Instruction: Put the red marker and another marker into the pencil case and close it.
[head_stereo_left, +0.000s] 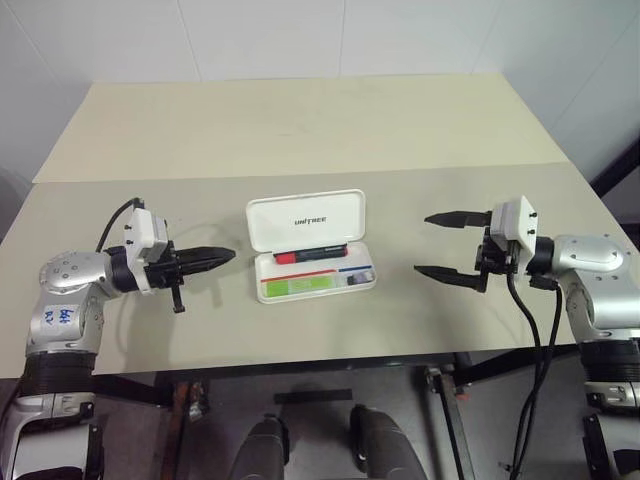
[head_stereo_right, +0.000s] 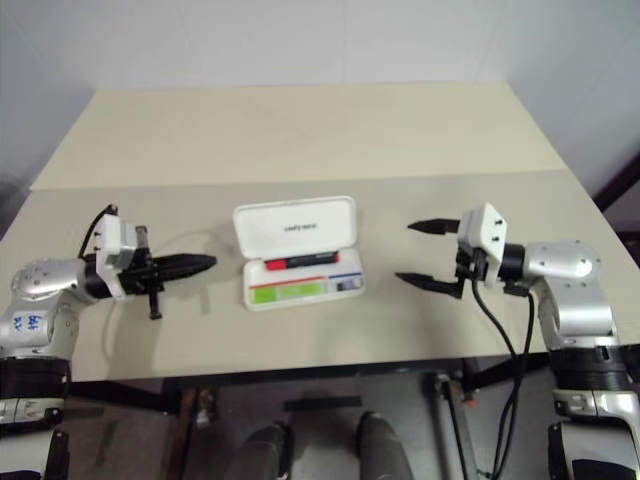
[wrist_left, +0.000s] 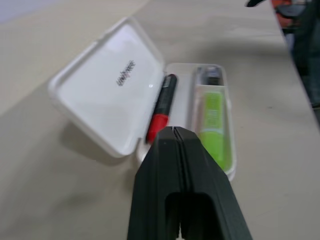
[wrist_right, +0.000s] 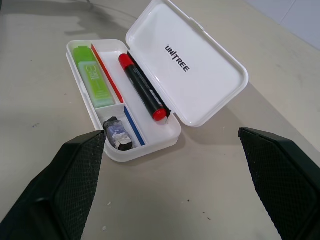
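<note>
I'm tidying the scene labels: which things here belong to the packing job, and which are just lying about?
Part of the job:
- red marker, in the case beside the lid
- green marker, in the front compartment
- pencil case, lid open

Just lying about:
- small dark object in the case's small compartment
- table

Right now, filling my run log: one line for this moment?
case: open | red marker, green marker: inside | left gripper: shut, empty | right gripper: open, empty

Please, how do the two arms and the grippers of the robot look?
Both arms are silver-grey metal with black joints. Each wrist has a white box and black cables. The left gripper and the right gripper have two black pointed fingers with textured pads. The left arm bears blue handwriting.
</note>
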